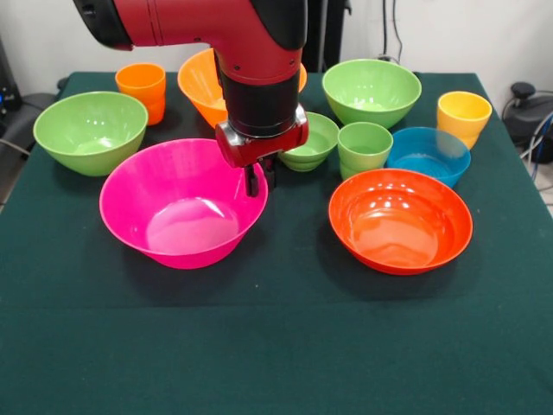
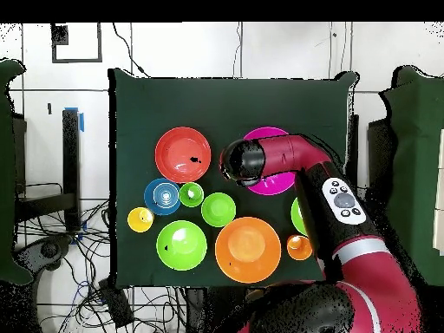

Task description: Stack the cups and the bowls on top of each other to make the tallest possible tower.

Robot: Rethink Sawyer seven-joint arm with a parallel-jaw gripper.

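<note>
dark green cloth [image 1: 276,346] lies bare along the frame's bottom; gripper [image 1: 260,181], fingers close together and empty, hangs at the pink bowl's [image 1: 177,220] right rim, green bowls [image 1: 91,130] and cups [image 1: 364,147] behind. overhead, arm [image 2: 342,204] hides half the pink bowl [image 2: 282,184]; red-orange bowl [image 2: 182,154] sits left.

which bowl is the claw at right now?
The big pink bowl: the claw hangs at its right rim. Every other bowl sits clear of it.
</note>
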